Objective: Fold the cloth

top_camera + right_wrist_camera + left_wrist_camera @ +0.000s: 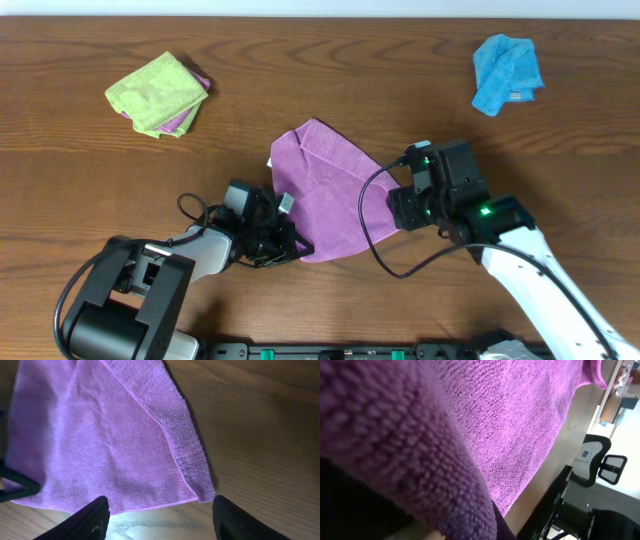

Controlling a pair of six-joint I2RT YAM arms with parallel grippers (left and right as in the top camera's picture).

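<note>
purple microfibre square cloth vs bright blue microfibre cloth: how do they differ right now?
Footprint: the purple microfibre square cloth covers more table than the bright blue microfibre cloth. Pose: purple lies mostly spread out mid-table; blue sits bunched near the far right corner. Contact: the left end effector is at purple's edge, the right end effector hovers above it; nothing touches blue. Shared: both rest on the wooden table.

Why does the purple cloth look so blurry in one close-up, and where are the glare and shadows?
Left wrist: the cloth sits almost against the lens, so its near fold blurs, with dark shadow beneath. Right wrist: weave sharp, white glare on the table between the fingers of the right gripper, shadow along the cloth's right edge. Overhead: even light, everything crisp.
</note>
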